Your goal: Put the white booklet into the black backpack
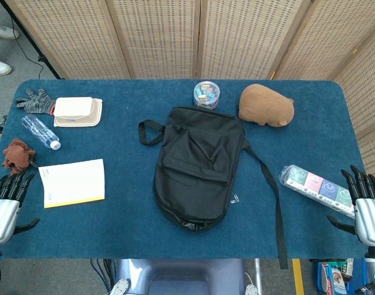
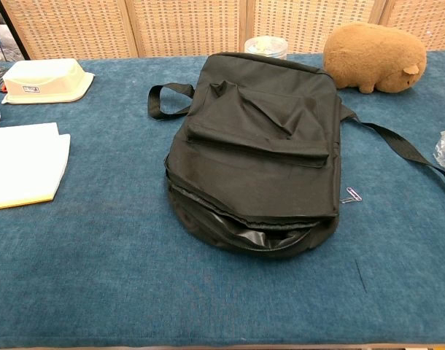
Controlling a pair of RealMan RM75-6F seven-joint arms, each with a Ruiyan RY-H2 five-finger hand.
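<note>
Paper is what the task turns on: the white booklet (image 1: 72, 182) lies flat near the left end of the surface (image 1: 114, 233), toward its front edge, well apart from the black backpack (image 1: 198, 166) at the middle. It looks thin, light and floppy, with a yellowish strip along its near edge; lying flush on the blue felt-like cover, it will probably resist a plain pinch. My judgement is to slide it toward the front edge or lift a corner, then hold it along one long side so it does not sag.

The backpack is soft black fabric, limp and creased, its zipped mouth facing the front edge and gaping slightly in the chest view. It will likely need holding open.

The left hand (image 1: 8, 203) hovers at the front left corner, the right hand (image 1: 366, 206) at the front right corner; both hold nothing, fingers extended and apart.

Near the back edge sit a plush brown animal (image 1: 266, 105), a clear round tub (image 1: 206, 94) and a cream lidded box (image 1: 77, 109).
</note>
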